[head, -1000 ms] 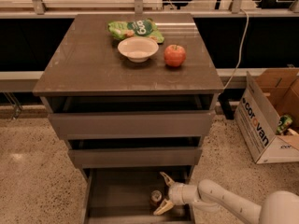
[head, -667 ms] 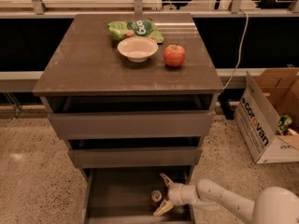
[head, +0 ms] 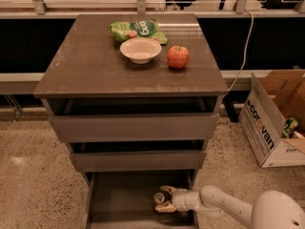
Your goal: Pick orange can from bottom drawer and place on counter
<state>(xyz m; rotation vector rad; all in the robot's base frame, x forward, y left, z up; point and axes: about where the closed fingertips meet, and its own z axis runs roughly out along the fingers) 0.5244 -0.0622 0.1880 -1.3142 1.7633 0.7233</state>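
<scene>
A speckled terrazzo floor is spreading under a grey-brown cabinet, with a dark railed gap running behind it. The counter is carrying a green snack bag, a white bowl and a red apple, all towards its back. A cardboard box is sitting on the floor to the right. The two upper drawers are standing slightly ajar, and the bottom drawer is hanging pulled out. The white arm is reaching into it from the lower right.

The gripper is sitting low inside that drawer with its fingers spread, one on each side of the orange can, which is standing on the drawer floor near the right wall. Whether the pads are touching it is not clear.

The can is likely handling as light, rigid but dentable, and smooth enough to slip. A firm pinch across the middle of its body looks safest.

Against the earlier frames, the can is keeping the same place, but the gripper is sitting lower with its fingers closer together, and the arm's bulky rear link is sitting slightly further left.
</scene>
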